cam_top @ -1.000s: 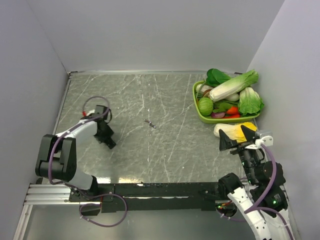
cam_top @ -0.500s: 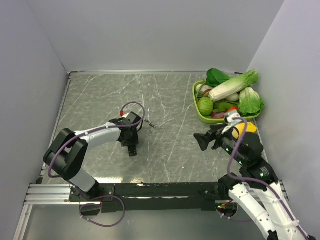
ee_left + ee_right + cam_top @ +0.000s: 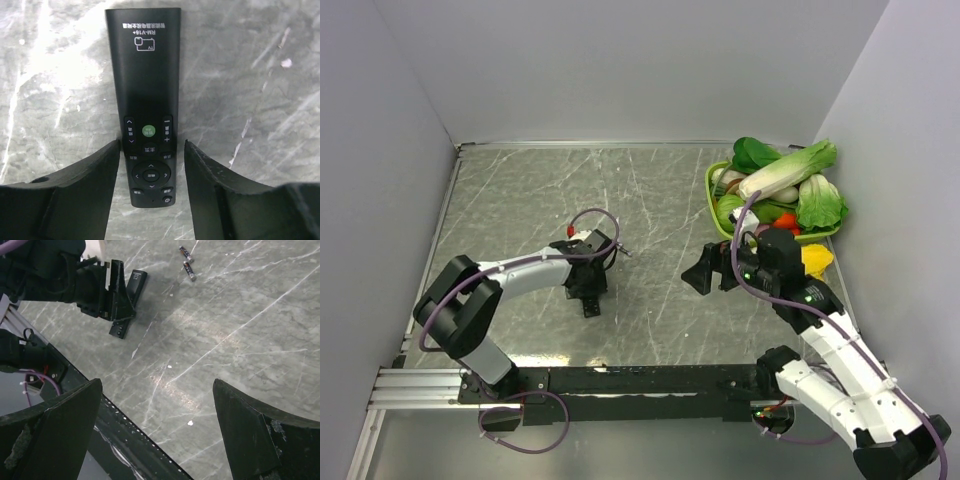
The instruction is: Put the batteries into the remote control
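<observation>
Remote control point(image 3: 145, 100) with "RM-V16+" label

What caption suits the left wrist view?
Left gripper open astride the button end of the face-up remote on the table.

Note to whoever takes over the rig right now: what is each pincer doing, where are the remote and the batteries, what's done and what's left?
Left pincer: open, fingers either side of the remote control, not clamped on it.
Right pincer: wide open, empty, above the table.
Remote control: flat on the table, buttons up; its battery bay is not in view.
Batteries: both loose on the table, close together, apart from the remote, untouched.
Done: nothing loaded.
Left: probably grip and turn the remote to reach the bay, then fit both batteries.
</observation>
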Robot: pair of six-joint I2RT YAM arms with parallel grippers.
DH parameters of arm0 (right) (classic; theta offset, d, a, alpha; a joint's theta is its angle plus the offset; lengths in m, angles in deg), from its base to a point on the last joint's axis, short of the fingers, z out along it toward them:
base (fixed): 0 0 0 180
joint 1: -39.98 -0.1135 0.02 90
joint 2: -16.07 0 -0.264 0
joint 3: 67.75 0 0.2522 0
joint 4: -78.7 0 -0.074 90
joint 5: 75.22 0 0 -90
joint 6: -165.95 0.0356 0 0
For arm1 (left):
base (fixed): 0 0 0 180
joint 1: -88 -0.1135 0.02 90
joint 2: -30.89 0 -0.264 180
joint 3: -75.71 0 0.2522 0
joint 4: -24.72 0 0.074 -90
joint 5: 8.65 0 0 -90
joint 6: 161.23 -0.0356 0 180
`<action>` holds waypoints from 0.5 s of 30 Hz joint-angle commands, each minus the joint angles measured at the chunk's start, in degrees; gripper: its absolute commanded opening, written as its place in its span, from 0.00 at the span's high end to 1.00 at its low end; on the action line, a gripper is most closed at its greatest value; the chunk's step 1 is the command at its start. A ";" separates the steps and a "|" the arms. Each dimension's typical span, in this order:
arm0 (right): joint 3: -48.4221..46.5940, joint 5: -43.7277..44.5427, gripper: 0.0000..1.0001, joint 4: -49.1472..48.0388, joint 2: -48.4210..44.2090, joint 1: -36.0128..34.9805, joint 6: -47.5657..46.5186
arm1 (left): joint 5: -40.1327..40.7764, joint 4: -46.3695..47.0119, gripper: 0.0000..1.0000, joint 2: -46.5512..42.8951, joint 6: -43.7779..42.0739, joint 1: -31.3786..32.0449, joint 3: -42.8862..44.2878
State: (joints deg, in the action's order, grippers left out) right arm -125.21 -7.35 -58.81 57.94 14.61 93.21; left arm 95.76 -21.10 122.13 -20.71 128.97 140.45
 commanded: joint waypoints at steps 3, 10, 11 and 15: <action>-2.79 0.07 0.00 -3.85 0.49 -0.39 2.69 | 1.75 -4.86 0.47 4.64 8.18 0.69 -0.88; -3.49 0.42 0.00 -4.56 3.04 -0.30 2.96 | 3.69 -5.22 0.66 5.71 7.41 1.66 0.70; -3.58 0.25 0.00 -4.65 3.74 -0.30 2.96 | 3.60 -4.78 0.71 5.18 6.79 1.74 0.70; -4.20 0.16 0.00 -4.82 6.20 -0.30 3.57 | 1.85 -0.65 0.84 -0.44 0.65 2.44 0.35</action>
State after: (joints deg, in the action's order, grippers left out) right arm -125.87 -7.31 -61.11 62.29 14.61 95.42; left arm 100.07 -24.35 124.10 -15.64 130.48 142.74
